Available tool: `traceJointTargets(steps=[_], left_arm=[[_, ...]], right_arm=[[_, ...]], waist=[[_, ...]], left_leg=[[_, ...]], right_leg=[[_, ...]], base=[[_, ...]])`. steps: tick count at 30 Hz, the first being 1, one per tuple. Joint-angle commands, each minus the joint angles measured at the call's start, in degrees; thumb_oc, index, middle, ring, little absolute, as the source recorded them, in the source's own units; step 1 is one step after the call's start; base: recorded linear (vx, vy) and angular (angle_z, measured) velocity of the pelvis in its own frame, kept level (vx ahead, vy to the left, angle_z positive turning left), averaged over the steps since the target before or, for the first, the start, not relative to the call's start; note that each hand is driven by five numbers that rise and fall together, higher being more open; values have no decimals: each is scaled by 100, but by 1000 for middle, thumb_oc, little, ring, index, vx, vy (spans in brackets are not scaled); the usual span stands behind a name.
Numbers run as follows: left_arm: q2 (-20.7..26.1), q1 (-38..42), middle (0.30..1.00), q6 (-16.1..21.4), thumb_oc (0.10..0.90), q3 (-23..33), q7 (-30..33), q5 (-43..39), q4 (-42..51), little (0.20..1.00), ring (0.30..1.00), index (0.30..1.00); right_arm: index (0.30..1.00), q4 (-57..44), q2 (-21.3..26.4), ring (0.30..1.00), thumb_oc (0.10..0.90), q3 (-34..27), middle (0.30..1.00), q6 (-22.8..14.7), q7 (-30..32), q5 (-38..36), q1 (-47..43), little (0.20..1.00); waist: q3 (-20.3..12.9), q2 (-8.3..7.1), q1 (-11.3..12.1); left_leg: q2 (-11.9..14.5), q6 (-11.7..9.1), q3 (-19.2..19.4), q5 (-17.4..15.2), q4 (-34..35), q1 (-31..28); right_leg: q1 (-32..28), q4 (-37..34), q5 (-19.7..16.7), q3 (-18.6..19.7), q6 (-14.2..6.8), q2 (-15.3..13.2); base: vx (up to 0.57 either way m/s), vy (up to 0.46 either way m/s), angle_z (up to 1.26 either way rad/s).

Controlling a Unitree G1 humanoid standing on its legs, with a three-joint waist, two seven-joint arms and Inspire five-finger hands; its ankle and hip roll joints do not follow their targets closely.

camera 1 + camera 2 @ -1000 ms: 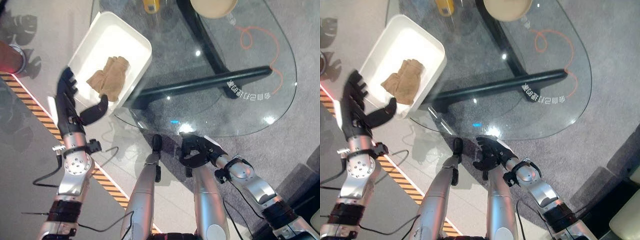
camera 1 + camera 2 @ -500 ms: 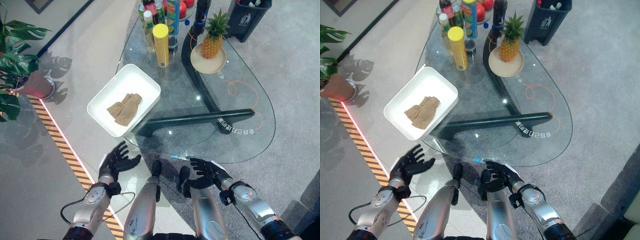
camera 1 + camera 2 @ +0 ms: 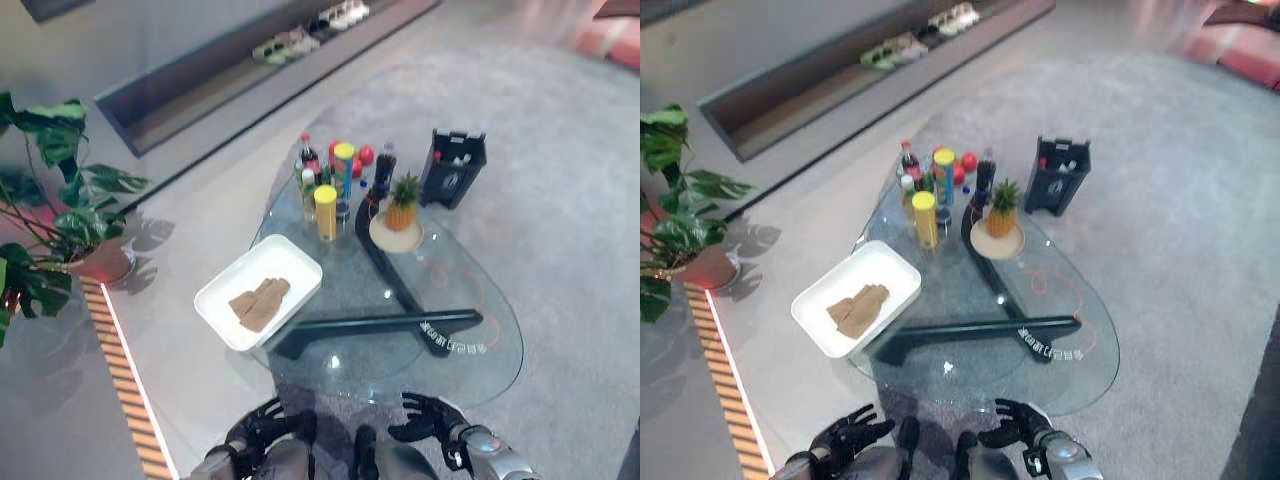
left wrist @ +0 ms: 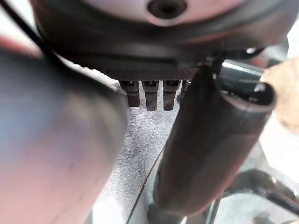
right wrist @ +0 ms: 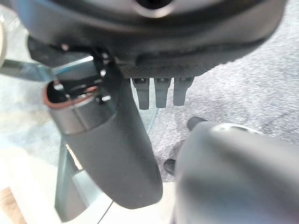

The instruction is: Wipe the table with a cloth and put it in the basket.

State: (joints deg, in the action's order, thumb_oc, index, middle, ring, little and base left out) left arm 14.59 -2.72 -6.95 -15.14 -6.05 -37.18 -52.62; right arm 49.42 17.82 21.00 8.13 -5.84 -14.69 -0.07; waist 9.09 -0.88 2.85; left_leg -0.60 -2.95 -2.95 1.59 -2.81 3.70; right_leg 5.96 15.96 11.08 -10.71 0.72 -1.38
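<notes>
**Cloth in basket; both hands empty and low**

Left eye view: the cloth (image 3: 259,303) lay crumpled in the white basket (image 3: 217,309) on the glass counter (image 3: 452,300), well ahead of the left hand (image 3: 258,429), whose fingers were spread and empty.

Right eye view: the right hand (image 3: 1018,424) hung at the counter's near edge, fingers relaxed, holding nothing.

Wrist views: fingers straight on both.

Judgement: the cloth looked soft, light and limp; pinch a raised fold at its middle.
</notes>
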Motion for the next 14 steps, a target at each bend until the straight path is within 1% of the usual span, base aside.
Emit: traceJointTargets(steps=[1,4,7,9,14], left_arm=[[-193,181,900,102,800,12,-287,40,-263,900,900,900],[-245,278,900,101,800,-12,-308,-6,-535,900,900,900],[-320,372,900,150,800,83,-507,-113,-948,900,900,900],[-353,395,900,225,800,106,-549,1,-1115,900,900,900],[-381,408,900,329,800,125,-702,138,-1399,900,900,900]], right_arm=[[900,18,67,900,800,174,900,-336,141,-38,-106,900],[900,255,-6,900,800,173,900,-294,154,-219,-132,900],[900,757,-109,900,800,119,900,-307,97,-104,-173,900],[900,1024,-175,900,800,101,900,-182,49,-112,-193,900],[900,1486,-260,900,800,9,900,-223,-146,-302,-226,900]], waist=[[-138,-79,-113],[-218,-64,-140],[-330,-14,-173],[-379,7,-175],[-455,36,-177]], left_leg=[[-65,-58,-107,-285,-21,-137],[-22,-75,-66,-253,110,-221],[18,-88,-27,-215,321,-352],[33,-86,6,-224,352,-395],[60,-68,86,-271,342,-468]], right_leg=[[-723,-1490,-871,310,-411,-52],[-785,-1622,-934,353,-438,-59],[-871,-1807,-1017,406,-480,-72],[-906,-1858,-1037,422,-495,-85],[-952,-1852,-1023,431,-496,-108]], base=[[0,0,0],[4,5,-6],[7,16,-5],[15,30,-14],[18,23,-12]])
